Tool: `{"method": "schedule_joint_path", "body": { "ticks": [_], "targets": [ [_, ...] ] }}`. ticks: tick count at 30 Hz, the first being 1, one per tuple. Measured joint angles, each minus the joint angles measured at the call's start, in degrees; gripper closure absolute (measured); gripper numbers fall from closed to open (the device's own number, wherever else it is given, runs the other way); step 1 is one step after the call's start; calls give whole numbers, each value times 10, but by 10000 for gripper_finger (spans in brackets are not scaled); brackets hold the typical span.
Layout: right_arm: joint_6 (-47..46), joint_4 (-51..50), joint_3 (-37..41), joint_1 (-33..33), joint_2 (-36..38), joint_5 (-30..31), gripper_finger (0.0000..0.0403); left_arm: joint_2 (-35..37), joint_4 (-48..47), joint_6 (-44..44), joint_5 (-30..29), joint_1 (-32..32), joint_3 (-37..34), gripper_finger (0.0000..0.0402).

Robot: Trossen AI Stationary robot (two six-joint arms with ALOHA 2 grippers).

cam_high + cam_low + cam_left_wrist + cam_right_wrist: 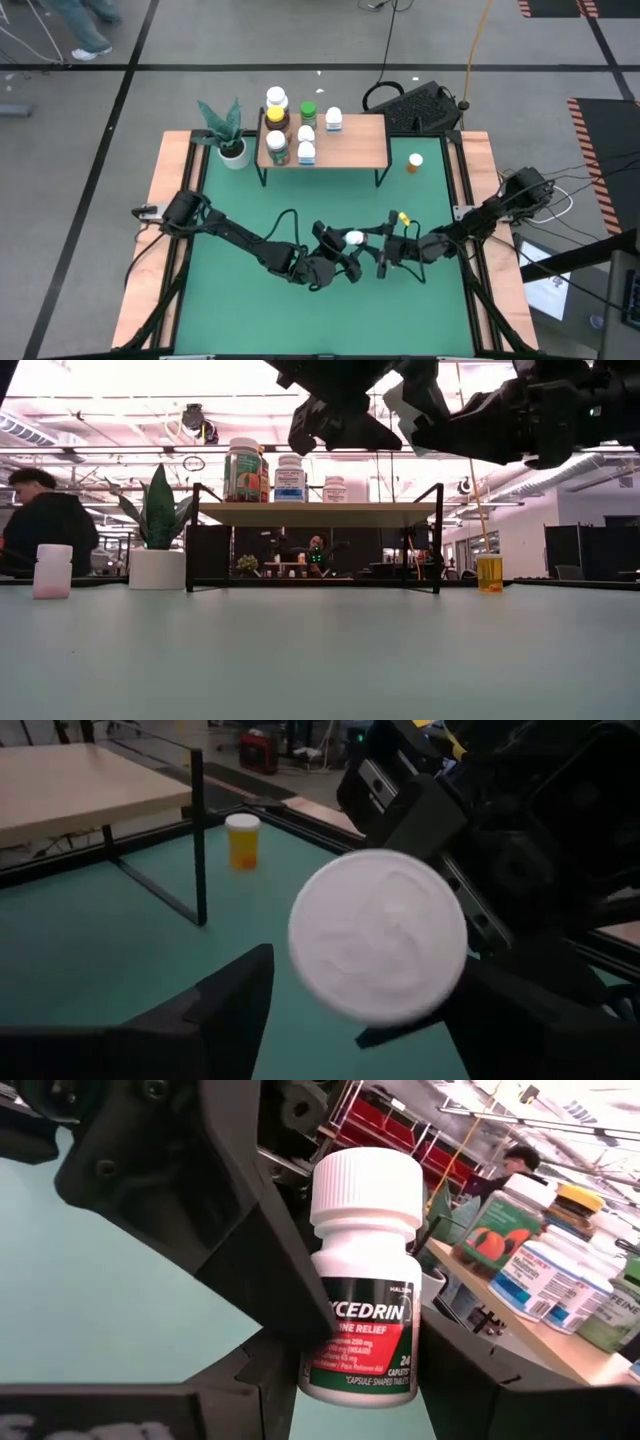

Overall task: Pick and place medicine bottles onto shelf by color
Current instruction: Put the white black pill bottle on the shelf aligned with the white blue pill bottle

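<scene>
Above the middle of the green table my two grippers meet at a white medicine bottle [353,238] with a red-lettered label [365,1320]. My right gripper [360,1385] is shut on it. My left gripper [370,1030] stands open, a finger on either side of the bottle's cap [378,935], which faces it. The shelf [350,145] stands at the far side on thin black legs, with several bottles along its left half [290,125]. An orange bottle [414,162] stands on the table right of the shelf. A pale bottle [52,570] stands far left in the low view. My right gripper pinches the bottle's labelled body near its bottom [400,1375] between its two fingers, which lie across the bottle. The bottle is lifted clear of the table, its cap end toward my left gripper. My left gripper has one finger [290,1290] lying close along the bottle's side; I cannot tell whether it touches.
A potted green plant [228,130] stands at the shelf's left end. The shelf's right end [365,135] is bare wood. Cables and a dark case [420,105] lie beyond the far edge. A person [45,525] sits in the room behind.
</scene>
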State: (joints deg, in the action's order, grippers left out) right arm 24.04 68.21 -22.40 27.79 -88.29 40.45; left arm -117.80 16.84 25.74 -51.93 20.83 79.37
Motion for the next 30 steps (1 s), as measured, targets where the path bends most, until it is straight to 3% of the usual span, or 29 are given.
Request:
{"method": "schedule_joint_path", "body": {
  "ticks": [13, 18, 22, 25, 30],
  "targets": [
    [-1, -11, -9, -3, 0, -18, 239, 0, 4, -34, 12, -1, -1, 247],
    [-50, -29, -9, -4, 0, -23, 213, 0, -21, -76, 32, 0, -1, 245],
    [-132, -116, -10, -4, 29, -31, 175, 5, -60, -147, 59, 3, -1, 232],
    [-206, -229, -10, -6, 72, -90, 153, 8, -94, -209, 122, 4, -1, 232],
    [-304, -343, -11, -27, 151, -258, 133, 11, -149, -229, 253, 1, -2, 241]
  ]
}}
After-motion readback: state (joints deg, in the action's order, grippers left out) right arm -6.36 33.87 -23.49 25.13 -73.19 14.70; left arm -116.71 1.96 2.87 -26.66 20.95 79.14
